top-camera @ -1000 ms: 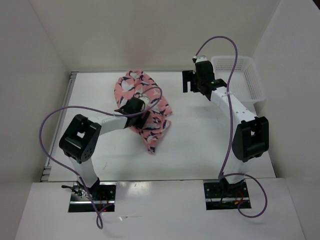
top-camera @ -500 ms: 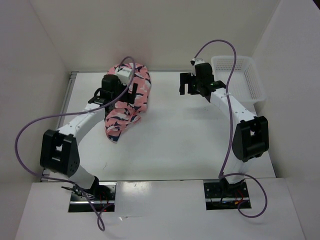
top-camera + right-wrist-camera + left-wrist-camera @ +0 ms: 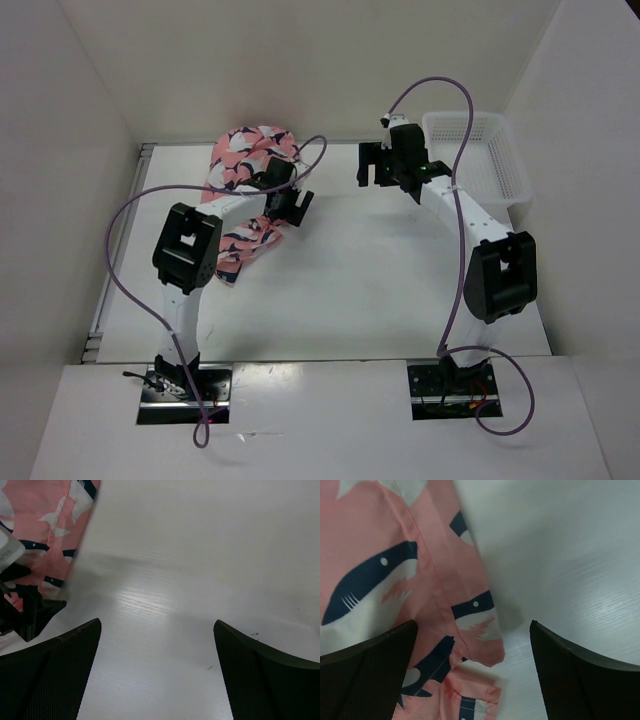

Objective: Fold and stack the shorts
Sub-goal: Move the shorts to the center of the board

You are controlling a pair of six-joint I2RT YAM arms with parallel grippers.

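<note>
The salmon-pink shorts (image 3: pixel 243 160) with navy and white shapes lie crumpled at the back left of the table, one part trailing toward the front (image 3: pixel 238 250). My left gripper (image 3: pixel 290 205) is open at their right edge. In the left wrist view the shorts (image 3: pixel 395 570) fill the left side, and a hem corner lies loose between the wide-apart jaws of the left gripper (image 3: pixel 472 680). My right gripper (image 3: pixel 375 168) is open and empty over bare table at the back middle. The right wrist view shows the left gripper and the shorts (image 3: pixel 45 525) at top left.
A white mesh basket (image 3: pixel 482 160) stands at the back right corner, behind the right arm. Purple cables loop over both arms. White walls close the table at the back and the sides.
The shorts shifted a little further to the back left. The left arm has since folded back, its gripper now open at the shorts' right edge. The right arm barely moved.
</note>
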